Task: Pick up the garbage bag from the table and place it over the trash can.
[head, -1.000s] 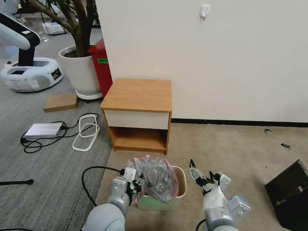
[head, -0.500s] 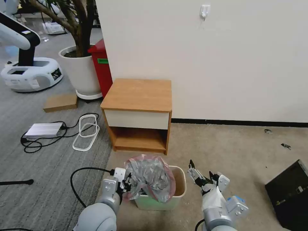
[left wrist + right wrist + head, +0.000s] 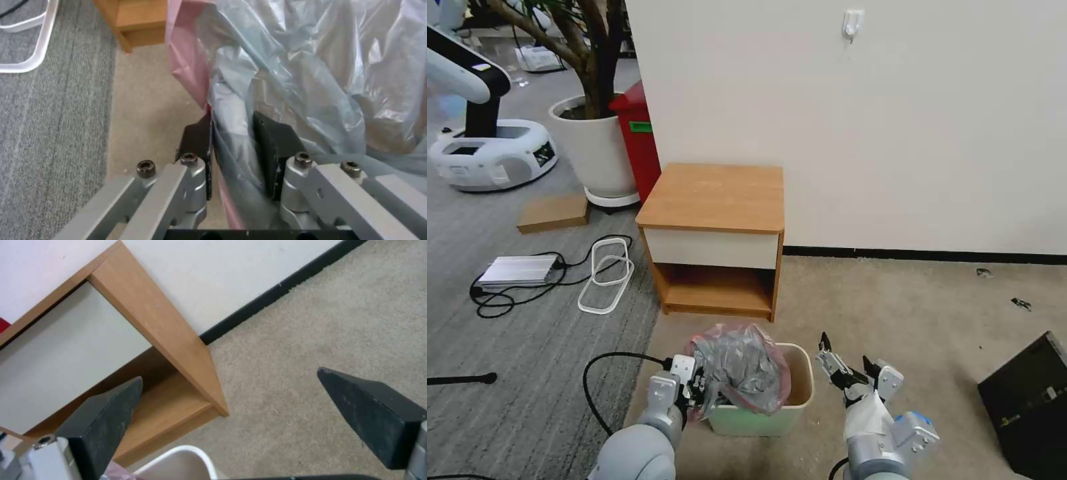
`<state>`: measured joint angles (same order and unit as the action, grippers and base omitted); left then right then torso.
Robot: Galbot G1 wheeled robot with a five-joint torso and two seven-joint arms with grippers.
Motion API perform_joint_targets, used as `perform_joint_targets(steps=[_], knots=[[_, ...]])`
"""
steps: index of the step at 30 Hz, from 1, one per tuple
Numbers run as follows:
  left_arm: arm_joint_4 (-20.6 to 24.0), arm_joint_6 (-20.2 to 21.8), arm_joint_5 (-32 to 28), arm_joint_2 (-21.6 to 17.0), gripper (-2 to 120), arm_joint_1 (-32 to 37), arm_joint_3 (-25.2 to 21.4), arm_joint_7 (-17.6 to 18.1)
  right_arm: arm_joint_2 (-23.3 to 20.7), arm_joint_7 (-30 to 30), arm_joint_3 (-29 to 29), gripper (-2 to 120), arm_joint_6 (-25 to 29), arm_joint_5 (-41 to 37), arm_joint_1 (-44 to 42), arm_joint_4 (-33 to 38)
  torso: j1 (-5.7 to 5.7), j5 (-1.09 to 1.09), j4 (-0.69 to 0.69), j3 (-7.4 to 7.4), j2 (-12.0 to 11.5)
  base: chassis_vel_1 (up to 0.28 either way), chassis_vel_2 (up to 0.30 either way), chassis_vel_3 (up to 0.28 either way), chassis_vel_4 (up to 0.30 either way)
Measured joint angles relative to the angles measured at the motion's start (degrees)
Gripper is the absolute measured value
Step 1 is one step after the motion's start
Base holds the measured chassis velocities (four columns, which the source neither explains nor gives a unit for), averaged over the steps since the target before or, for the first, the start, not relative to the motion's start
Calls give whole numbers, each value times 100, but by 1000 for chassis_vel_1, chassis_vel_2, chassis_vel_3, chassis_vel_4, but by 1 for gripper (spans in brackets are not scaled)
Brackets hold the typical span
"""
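Head view: I have the garbage bag (image 3: 740, 367) bunched over the left half of the trash can (image 3: 797, 400), which stands on the beige carpet just in front of the table (image 3: 714, 197). My left gripper (image 3: 696, 390) is closing on the bag's pinkish edge at the can's left side; my right gripper (image 3: 846, 363) hovers just right of the can, fingers spread and empty. The right part of the can's rim is uncovered, so I judge the draping unfinished. The table top is bare. Around us: a grey rug to the left with cables and a silver box, a white plant pot and tall red bin behind, a white wall with black skirting.

Left wrist view: the black fingers (image 3: 272, 140) are closing around a fold of the film where grey meets pink. The bag reads as feather-light, limp and crinkly, likely slippery and easy to tear; I would hold it by the thicker rim band, not the body, and pull gently.

Right wrist view: the two fingertips (image 3: 104, 413) stand wide apart over carpet, with the can's white rim (image 3: 178, 456) below and the table's drawer front (image 3: 66, 356) beyond.
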<state>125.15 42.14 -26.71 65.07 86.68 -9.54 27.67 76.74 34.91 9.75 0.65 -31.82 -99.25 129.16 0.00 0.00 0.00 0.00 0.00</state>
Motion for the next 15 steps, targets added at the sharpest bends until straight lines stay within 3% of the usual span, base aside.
perform_joint_targets(steps=[7, 15], knots=[[-231, -28, -9, 131, 12, -115, 100, -11, 1, 6, 16, 100, 17, 31, -18, -6, 0, 1, 0, 0, 0, 0, 0, 0, 0], [-269, -140, -191, 197, 10, -106, 63, 51, -27, -81, 17, 100, 5, 179, -8, 79, 0, 1, 0, 0, 0, 0, 0, 0, 0]])
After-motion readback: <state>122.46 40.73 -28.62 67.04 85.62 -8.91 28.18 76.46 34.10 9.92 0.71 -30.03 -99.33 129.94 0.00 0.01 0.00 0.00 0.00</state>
